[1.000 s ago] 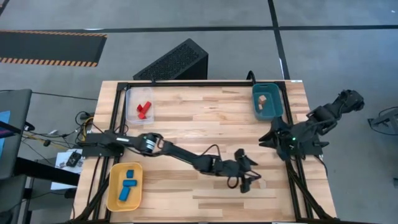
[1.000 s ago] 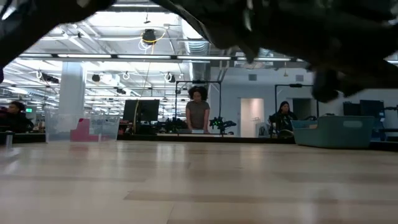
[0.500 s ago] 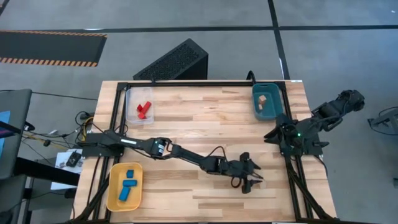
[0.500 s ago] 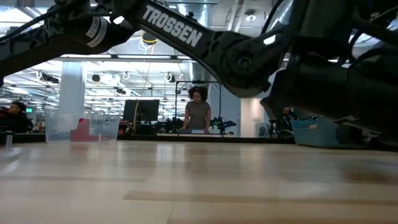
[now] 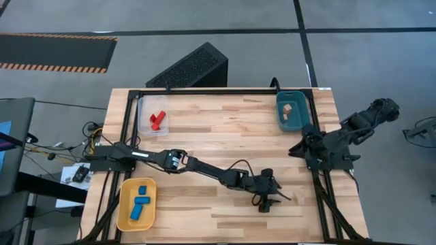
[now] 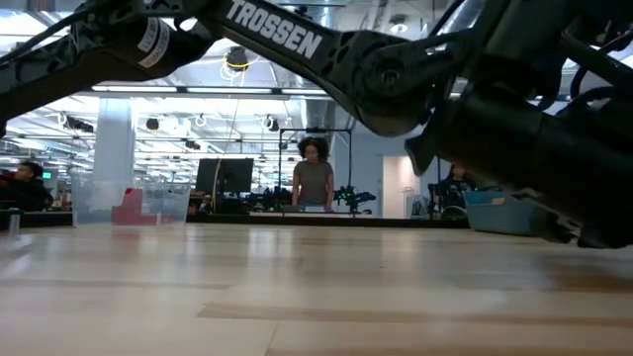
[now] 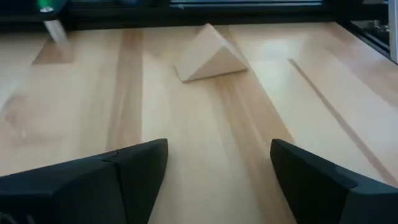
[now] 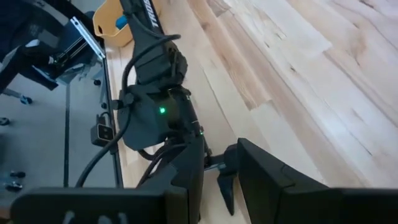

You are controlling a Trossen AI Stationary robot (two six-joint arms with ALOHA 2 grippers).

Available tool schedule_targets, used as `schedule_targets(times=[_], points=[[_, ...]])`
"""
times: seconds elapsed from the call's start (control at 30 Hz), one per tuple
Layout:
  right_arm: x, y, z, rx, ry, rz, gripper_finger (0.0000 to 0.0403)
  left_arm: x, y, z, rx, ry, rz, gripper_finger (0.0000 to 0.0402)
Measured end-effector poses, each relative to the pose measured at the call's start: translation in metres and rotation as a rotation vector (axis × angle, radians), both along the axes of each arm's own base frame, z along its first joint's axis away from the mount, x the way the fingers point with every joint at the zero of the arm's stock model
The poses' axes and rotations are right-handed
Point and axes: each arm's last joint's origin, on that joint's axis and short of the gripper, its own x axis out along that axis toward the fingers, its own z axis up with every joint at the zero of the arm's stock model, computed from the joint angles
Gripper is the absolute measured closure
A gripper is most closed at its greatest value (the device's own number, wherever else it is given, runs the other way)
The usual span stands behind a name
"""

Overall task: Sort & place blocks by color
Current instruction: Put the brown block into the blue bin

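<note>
A pale bare-wood wedge [image 7: 210, 53] lies on one flat face on the table, ridge up, a short way ahead of my left gripper [image 7: 217, 168]. That gripper is open, its fingers level with the tabletop and clear of the wedge. In the high view my left gripper [image 5: 268, 202] is stretched toward the near right part of the table. Red blocks [image 5: 158, 120] lie in the clear tray [image 5: 144, 126]. Blue blocks [image 5: 140, 203] lie in the yellow tray [image 5: 124, 216]. A wooden block [image 5: 288, 111] sits in the teal tray [image 5: 300, 124]. My right gripper [image 8: 221, 168] waits folded at the table's right edge, fingers a narrow gap apart.
The left arm [image 6: 297, 40] spans the table from the left edge and fills the upper right of the low view. The table's black frame [image 5: 320, 197] runs along the right edge. Bare wood stretches across the table's middle [image 5: 225, 136]. People stand in the room beyond [image 6: 315, 178].
My left arm has reached farther out and sunk lower over the near right part of the table, and its gripper has turned a little about there. My right arm has drawn slightly back toward the right edge.
</note>
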Motion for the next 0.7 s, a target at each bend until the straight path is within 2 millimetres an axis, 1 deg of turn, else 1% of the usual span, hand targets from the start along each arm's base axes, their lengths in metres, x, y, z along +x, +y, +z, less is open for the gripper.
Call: schedule_targets(times=[0.17,0.23,0.3,0.37,0.43,0.53,0.6,0.7], points=[[0.005,0.002,-0.001,0.007,0.006,-0.037,0.0283,-0.001,-0.006,0.012,0.018,-0.036,-0.026,0.0129],[0.007,0.003,-0.002,0.013,0.011,-0.062,0.0283,0.001,-0.007,0.020,-0.013,-0.088,0.003,0.0129],[0.008,0.004,-0.004,0.047,0.039,-0.077,0.0283,0.002,-0.005,0.025,-0.061,-0.103,0.033,0.0130],[0.008,0.008,-0.010,0.093,0.149,-0.064,0.0286,0.002,-0.001,0.023,-0.082,-0.074,0.060,0.0129],[0.005,0.012,-0.020,0.111,0.317,-0.017,0.0292,0.001,0.001,0.018,-0.083,-0.021,0.085,0.0129],[-0.003,0.021,-0.035,0.035,0.583,0.054,0.0304,-0.002,0.000,0.018,-0.090,0.030,0.099,0.0130],[-0.005,0.030,-0.040,-0.028,0.668,0.108,0.0314,-0.004,-0.002,0.024,-0.087,0.043,0.094,0.0129],[-0.003,0.050,-0.047,-0.088,0.703,0.201,0.0328,-0.008,-0.003,0.044,-0.062,0.069,0.089,0.0130]])
